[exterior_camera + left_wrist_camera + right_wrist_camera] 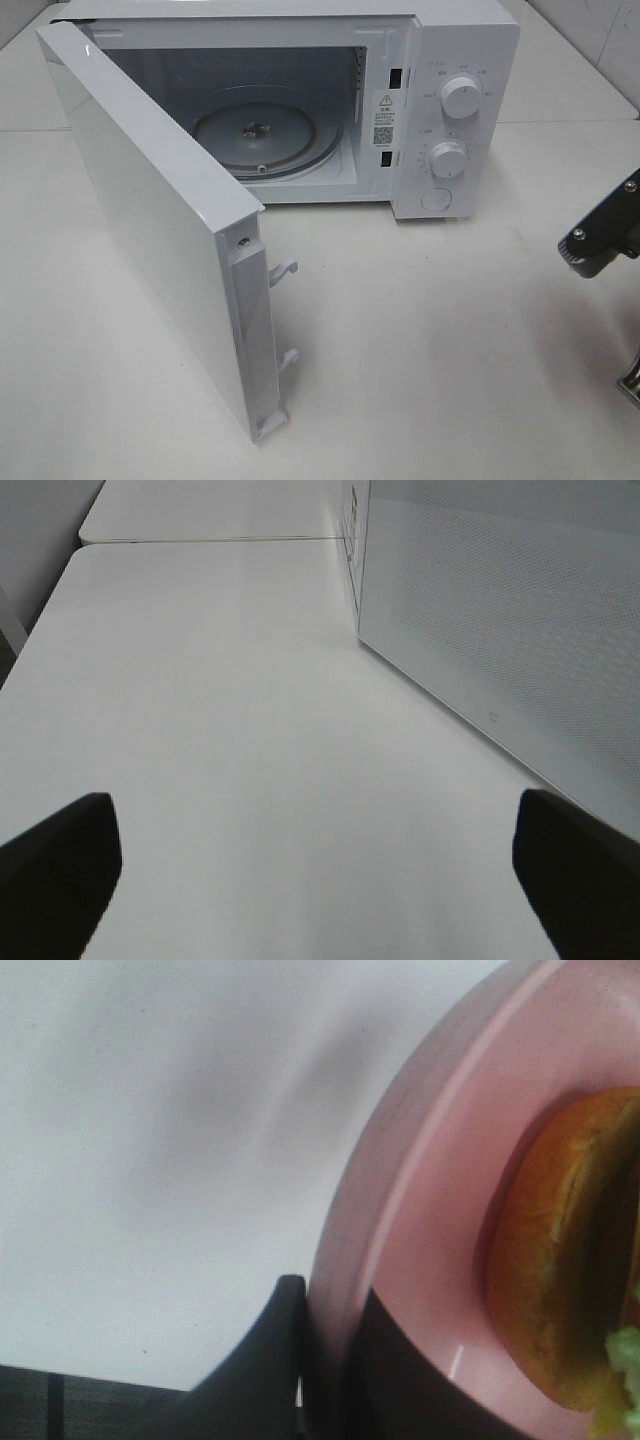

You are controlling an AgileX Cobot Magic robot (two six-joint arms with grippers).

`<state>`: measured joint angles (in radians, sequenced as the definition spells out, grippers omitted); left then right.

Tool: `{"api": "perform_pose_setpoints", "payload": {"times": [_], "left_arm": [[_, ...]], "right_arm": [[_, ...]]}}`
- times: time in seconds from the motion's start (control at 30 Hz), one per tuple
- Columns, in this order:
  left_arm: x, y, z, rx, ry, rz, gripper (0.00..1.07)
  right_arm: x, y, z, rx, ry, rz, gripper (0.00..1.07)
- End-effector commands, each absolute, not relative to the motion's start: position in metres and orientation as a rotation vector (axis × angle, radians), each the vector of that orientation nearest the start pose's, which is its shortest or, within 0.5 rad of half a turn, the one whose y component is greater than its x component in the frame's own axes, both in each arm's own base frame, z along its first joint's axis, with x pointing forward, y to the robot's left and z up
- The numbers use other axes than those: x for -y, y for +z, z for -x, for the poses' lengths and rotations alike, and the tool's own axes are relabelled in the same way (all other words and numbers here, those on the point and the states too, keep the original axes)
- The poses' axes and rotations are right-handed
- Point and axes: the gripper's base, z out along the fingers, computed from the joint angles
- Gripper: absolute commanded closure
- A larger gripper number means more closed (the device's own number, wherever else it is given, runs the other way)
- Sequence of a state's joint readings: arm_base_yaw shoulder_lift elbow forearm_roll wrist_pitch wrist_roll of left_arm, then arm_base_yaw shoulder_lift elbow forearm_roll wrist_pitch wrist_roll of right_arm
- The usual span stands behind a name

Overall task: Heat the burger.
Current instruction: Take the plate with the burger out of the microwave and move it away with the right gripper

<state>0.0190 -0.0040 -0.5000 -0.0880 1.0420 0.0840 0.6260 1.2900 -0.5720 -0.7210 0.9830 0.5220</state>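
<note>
With the microwave (300, 110) door (150, 230) wide open, the right gripper (325, 1360) has its jaws clamped on the pink plate's (420, 1210) rim, burger (570, 1260) aboard, ready for carrying onto the turntable (265, 135), while the left gripper's (320, 870) jaws gape empty.

The microwave (300, 110) is white, with white knobs (461, 97) and a fine dotted mesh on its door (160, 230). The table (450, 340) is white. The plate (420, 1260) is pink; the burger (570, 1270) has a brown bun and green lettuce.

Burger (570, 1280) on plate (430, 1260) (rim between hand (330, 1360) fingers); microwave (440, 100) on table (450, 340).
</note>
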Motion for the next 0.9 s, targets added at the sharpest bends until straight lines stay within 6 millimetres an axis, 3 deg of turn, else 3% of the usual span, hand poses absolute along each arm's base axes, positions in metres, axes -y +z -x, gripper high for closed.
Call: {"api": "perform_pose_setpoints", "payload": {"times": [0.03, 0.2, 0.27, 0.5, 0.9], "left_arm": [[0.007, 0.278, 0.008, -1.996, -0.04, -0.062, 0.06], [0.007, 0.278, 0.008, -1.996, -0.04, -0.062, 0.06], [0.007, 0.278, 0.008, -1.996, -0.04, -0.062, 0.06], [0.007, 0.278, 0.008, -1.996, -0.04, -0.062, 0.06], [0.007, 0.278, 0.008, -1.996, -0.04, -0.062, 0.06]], "right_arm": [[-0.066, 0.201, -0.187, -2.648, -0.825, 0.629, 1.07], [-0.073, 0.193, -0.197, -2.679, -0.831, 0.492, 1.07], [-0.078, 0.181, -0.205, -2.718, -0.885, 0.411, 1.07], [-0.086, 0.164, -0.22, -2.754, -0.929, 0.349, 1.06], [-0.075, 0.128, -0.244, -2.84, -0.883, 0.149, 1.04]]}}
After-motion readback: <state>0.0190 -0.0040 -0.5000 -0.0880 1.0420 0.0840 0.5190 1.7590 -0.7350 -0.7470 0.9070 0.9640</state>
